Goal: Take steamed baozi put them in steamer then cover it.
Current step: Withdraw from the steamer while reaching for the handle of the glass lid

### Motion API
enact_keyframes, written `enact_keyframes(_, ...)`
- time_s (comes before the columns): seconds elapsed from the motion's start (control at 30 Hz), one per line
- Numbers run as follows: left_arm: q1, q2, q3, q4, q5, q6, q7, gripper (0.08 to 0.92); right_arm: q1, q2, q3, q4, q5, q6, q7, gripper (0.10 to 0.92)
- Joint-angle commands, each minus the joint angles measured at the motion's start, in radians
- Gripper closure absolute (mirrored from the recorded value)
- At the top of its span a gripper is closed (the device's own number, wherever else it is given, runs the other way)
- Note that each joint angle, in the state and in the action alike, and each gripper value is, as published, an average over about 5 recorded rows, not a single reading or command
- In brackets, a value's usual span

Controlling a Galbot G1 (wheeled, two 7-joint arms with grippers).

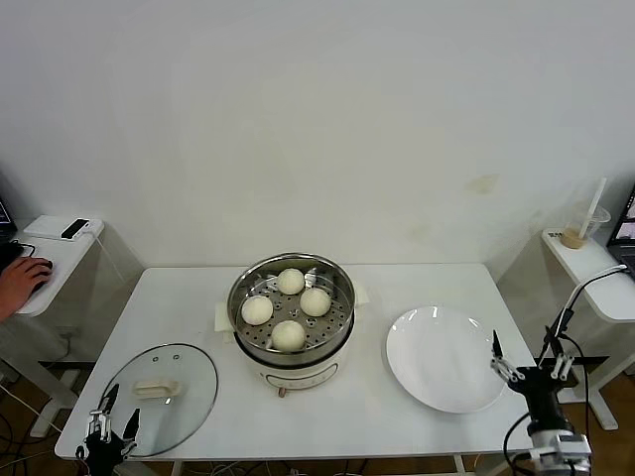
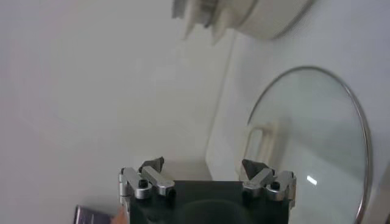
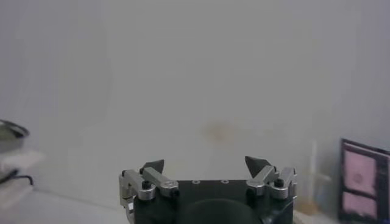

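Stainless steel forms the steamer (image 1: 291,297), a round shiny basket with a perforated floor on a cream base, at the centre of the white bench (image 1: 377,416). Four smooth, round, cream baozi (image 1: 289,335) sit inside it, apart from one another. The cover (image 1: 161,400), clear glass with a metal rim and a cream block handle, lies flat on the bench to the robot's left of the steamer, near the front edge. A bare white plate (image 1: 446,357) lies on the steamer's other side. The left tool (image 1: 111,424) hangs at the cover's front rim, jaws fully spread, holding nothing. The right tool (image 1: 531,367) is moving beyond the plate, well away from the steamer, also spread wide and empty.

Left wrist view: the left tool (image 2: 203,165) shows two pointed metal fingertips apart, with the cover (image 2: 317,152) and its handle ahead and the steamer base (image 2: 268,15) beyond.

Right wrist view: the right tool (image 3: 205,164) faces a blank wall, jaws apart.

Judgement: only covering remains. Glass is smooth and the rim thin, so a rim grip may slip; the handle is the safer hold. A tilted cover could strike the steamer wall or seat crooked.
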Motion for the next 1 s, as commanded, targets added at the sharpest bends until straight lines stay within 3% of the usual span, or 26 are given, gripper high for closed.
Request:
enact_keyframes(0.03, -0.084, 0.072, 0.031, 0.102, 0.097, -0.012, 0.005, 0.177, -0.066, 0.062, 0.049, 0.024, -0.062, 0.020, 0.004, 0.203)
enact_keyframes(1.0, -0.297, 0.139, 0.131, 0.259, 0.082, -0.009, 0.039, 0.177, -0.125, 0.148, 0.024, 0.050, -0.140, 0.041, -0.002, 0.203)
